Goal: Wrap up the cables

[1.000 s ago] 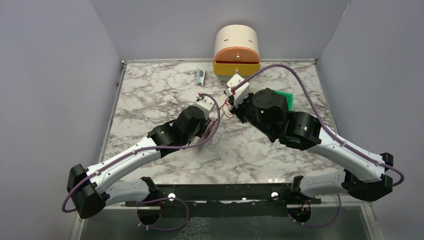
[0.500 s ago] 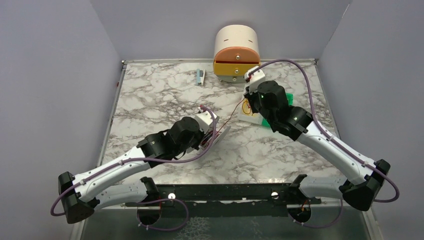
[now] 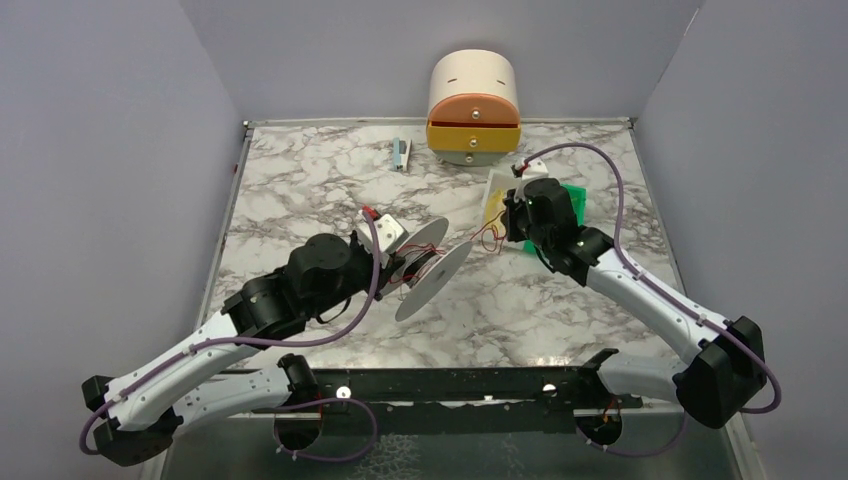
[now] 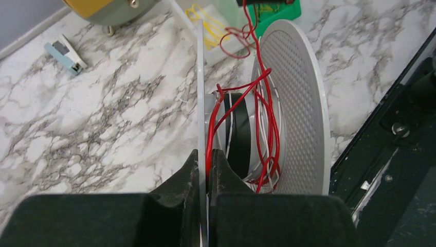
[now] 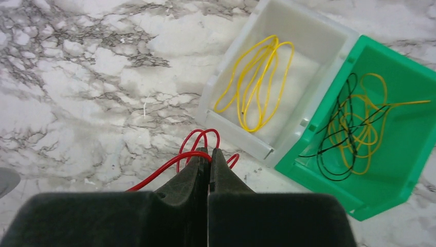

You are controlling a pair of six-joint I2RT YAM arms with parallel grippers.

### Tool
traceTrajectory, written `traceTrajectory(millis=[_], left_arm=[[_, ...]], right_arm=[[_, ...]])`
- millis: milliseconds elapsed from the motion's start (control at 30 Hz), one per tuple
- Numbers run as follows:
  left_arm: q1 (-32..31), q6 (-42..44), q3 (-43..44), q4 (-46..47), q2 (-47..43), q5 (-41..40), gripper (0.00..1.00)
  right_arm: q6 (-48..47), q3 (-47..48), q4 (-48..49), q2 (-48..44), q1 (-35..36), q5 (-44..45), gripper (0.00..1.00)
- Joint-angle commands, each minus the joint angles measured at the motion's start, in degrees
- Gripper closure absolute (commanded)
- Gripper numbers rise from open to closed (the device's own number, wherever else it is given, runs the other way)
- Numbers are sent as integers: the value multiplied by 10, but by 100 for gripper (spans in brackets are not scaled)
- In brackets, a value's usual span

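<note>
A white spool (image 3: 432, 268) with two round flanges and a dark core (image 4: 237, 135) is held above the table's middle. My left gripper (image 4: 205, 154) is shut on its thin near flange (image 4: 200, 92). Thin red cables (image 4: 267, 123) are looped loosely round the core and run off toward the right arm. My right gripper (image 5: 210, 153) is shut on the red cable (image 5: 198, 144), well above the marble by the white bin; the cable curls in small loops at its fingertips. In the top view the red loops (image 3: 490, 236) hang between the spool and my right gripper (image 3: 508, 222).
A white bin (image 5: 329, 36) holds yellow wire and a green bin (image 5: 406, 170) holds black and yellow wires, both at the right. A round cream and orange drawer unit (image 3: 473, 95) stands at the back. A small blue-grey part (image 3: 401, 153) lies at the back left.
My left arm has pulled back and turned the spool, so both flanges now show as tilted ovals in the top view. My right gripper has swung right and down to the bins, drawing the red cable out.
</note>
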Motion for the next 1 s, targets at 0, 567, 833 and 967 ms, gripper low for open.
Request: traceTrajectory(millis=[0, 567, 833, 967], left_arm=[[-3, 7, 53, 17, -27, 67, 100], [-3, -24, 125, 98, -14, 162, 100], [-3, -46, 129, 120, -13, 197, 100], [-4, -52, 128, 127, -13, 199, 100]], right_arm=[[55, -38, 75, 7, -19, -40, 99], [127, -157, 232, 34, -21, -130, 96], [154, -185, 292, 48, -21, -157, 88], [161, -193, 320, 55, -21, -178, 83]])
